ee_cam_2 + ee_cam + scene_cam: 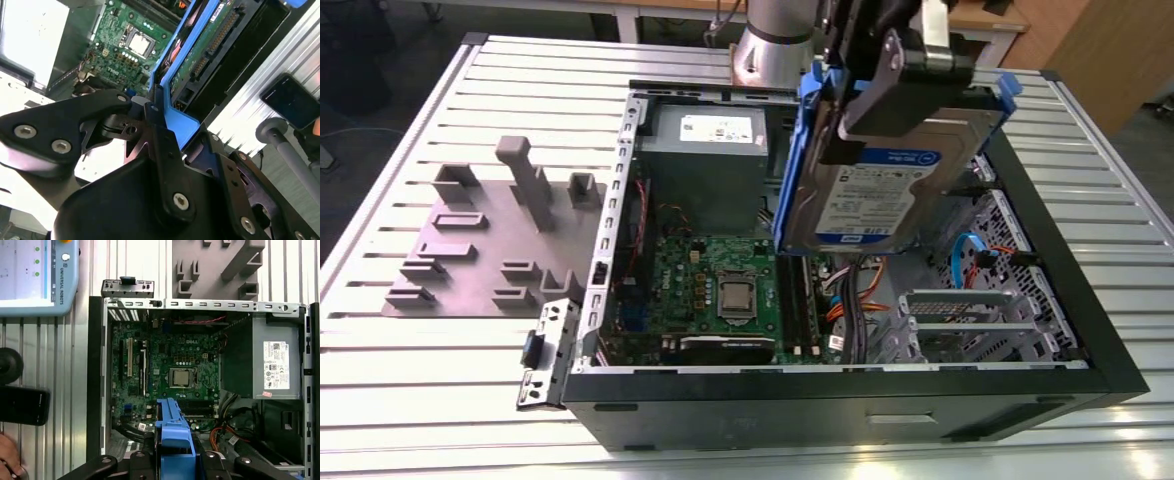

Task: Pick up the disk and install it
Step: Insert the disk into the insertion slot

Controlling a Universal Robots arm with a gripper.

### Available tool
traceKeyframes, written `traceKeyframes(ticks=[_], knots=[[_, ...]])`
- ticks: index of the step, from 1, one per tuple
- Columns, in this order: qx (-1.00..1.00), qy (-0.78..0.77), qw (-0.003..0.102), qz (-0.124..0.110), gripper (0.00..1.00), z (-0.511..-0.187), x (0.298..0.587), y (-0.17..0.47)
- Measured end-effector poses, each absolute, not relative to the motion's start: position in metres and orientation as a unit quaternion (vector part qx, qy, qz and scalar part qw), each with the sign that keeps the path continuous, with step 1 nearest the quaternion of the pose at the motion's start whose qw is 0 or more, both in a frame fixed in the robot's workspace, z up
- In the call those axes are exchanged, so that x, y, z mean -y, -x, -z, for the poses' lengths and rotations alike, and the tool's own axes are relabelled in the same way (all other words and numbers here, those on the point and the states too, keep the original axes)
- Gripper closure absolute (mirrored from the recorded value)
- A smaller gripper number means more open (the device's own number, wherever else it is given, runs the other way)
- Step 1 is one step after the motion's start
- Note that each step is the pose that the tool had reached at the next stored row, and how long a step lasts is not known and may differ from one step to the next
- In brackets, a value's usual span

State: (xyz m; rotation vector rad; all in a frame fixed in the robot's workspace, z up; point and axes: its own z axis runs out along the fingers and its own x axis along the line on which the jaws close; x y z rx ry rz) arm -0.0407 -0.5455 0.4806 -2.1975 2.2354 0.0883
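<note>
Blue plastic carrier edge pinched between the black metal jaws of the gripper (881, 90), closed narrow on the disk (874, 195). Holds the flat silver slab on edge, tilted, white-and-blue label outward, above the open computer case (854, 400). Below: green motherboard (720, 290), grey power supply box (707, 150), orange and blue cables (854, 300). Grey moulded fixture plate (480, 240) beside the case on the ribbed metal table (400, 370).
</note>
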Motion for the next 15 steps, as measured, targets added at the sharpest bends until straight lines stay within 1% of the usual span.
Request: traceKeyframes(ticks=[7, 15], knots=[[-0.713, 0.701, 0.003, -0.028, 0.64, -0.479, 0.551, 0.026], [-0.713, 0.701, 0.003, -0.028, 0.64, -0.476, 0.564, 0.016]])
